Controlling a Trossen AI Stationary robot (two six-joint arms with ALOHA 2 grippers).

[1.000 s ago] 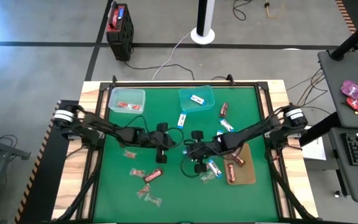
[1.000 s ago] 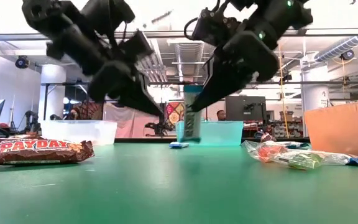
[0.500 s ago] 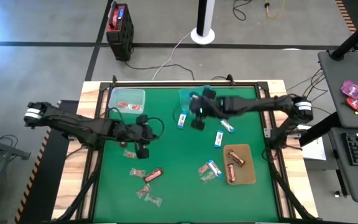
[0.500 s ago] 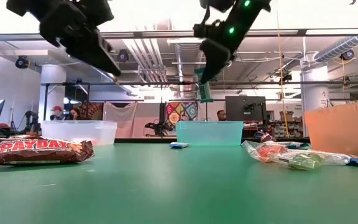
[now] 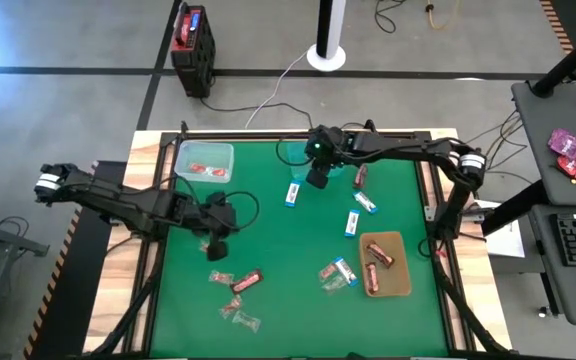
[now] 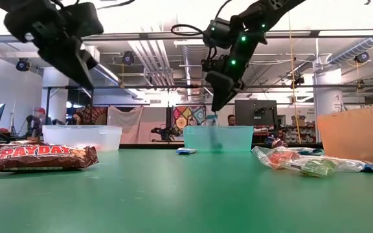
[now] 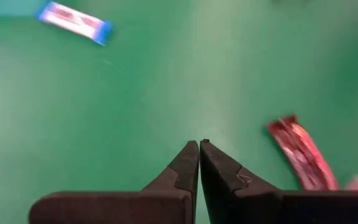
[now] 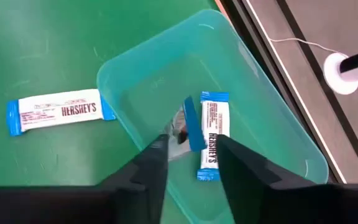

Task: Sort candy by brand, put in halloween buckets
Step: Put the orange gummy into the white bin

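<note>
The right gripper [image 8: 191, 155], fingers apart, drops a white-and-blue packet [image 8: 187, 123] over the teal bucket [image 8: 272, 134]; it could catch the rim. The left gripper [image 7: 199, 163] hangs closed.

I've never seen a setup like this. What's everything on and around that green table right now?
green mat: one, covers the table.
teal bin: one, translucent, far edge.
mint bin: one, pale, far left corner; red-pink sweets inside.
amber tray: one, near right; two dark bars inside.
white-and-blue packets: two in the teal bin, about four loose mid-mat.
dark red-brown bars: one beside the teal bin, one near left.
clear twists: several, near side.
left gripper: dark, shut, above the mat's left half.
right gripper: dark, open, above the teal bin.
</note>
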